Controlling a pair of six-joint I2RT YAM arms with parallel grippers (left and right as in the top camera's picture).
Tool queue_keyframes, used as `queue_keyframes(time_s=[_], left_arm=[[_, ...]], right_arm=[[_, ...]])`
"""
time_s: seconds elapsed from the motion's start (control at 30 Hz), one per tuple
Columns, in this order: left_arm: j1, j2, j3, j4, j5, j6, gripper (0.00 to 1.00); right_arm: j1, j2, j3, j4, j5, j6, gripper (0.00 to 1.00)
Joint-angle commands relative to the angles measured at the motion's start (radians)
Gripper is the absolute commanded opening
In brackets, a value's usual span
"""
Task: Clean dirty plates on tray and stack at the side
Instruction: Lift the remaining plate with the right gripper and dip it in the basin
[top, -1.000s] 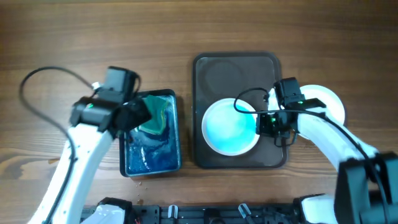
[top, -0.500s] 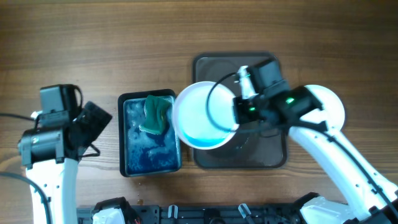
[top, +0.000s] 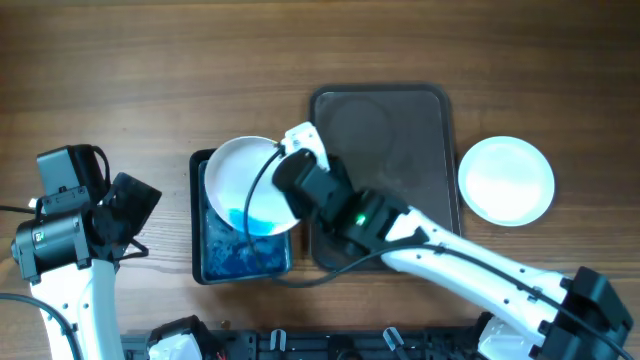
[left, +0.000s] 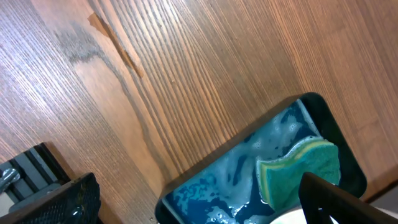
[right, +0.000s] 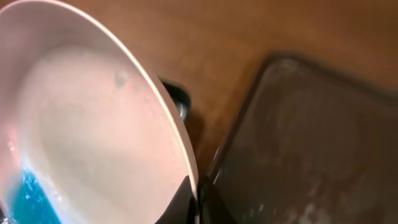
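Observation:
My right gripper (top: 293, 192) is shut on the rim of a white plate (top: 245, 185) with a blue smear and holds it tilted over the blue tub (top: 215, 260). In the right wrist view the jaws (right: 194, 200) pinch the plate's edge (right: 93, 137). The dark brown tray (top: 400, 120) holds no plates; part of it shows in the right wrist view (right: 311, 143). A plain white plate (top: 505, 180) lies on the table right of the tray. My left gripper (top: 128, 208) is open and empty, left of the tub. The left wrist view shows open fingers (left: 199, 202) above the table.
The blue tub (left: 249, 168) holds soapy blue water and a green sponge (left: 298, 171); in the overhead view the held plate covers the sponge. Bare wooden table (top: 150, 80) surrounds everything. The right arm reaches across the tray's lower right corner.
My right gripper carried the smeared plate leftward off the tray to above the tub. My left arm pulled away from the tub to the left and stayed there.

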Motion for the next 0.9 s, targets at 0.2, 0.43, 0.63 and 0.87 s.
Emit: queue_keyframes(time_s=[0.2, 0.43, 0.63, 0.87], left_arm=[[0.007, -0.009, 0.015, -0.001, -0.006, -0.017, 1.0], [0.007, -0.009, 0.015, -0.001, -0.006, -0.017, 1.0], [0.007, -0.009, 0.015, 0.0, -0.006, -0.017, 1.0], [0.007, -0.009, 0.015, 0.0, -0.006, -0.017, 1.0]], right_arm=[[0.188, 0.006, 0.024, 0.214, 0.553, -0.323, 0.04], [0.283, 0.006, 0.024, 0.309, 0.759, -0.468, 0.04], [0.336, 0.006, 0.024, 0.377, 0.787, -0.577, 0.04], [0.352, 0.006, 0.024, 0.383, 0.804, -0.608, 0.04]])
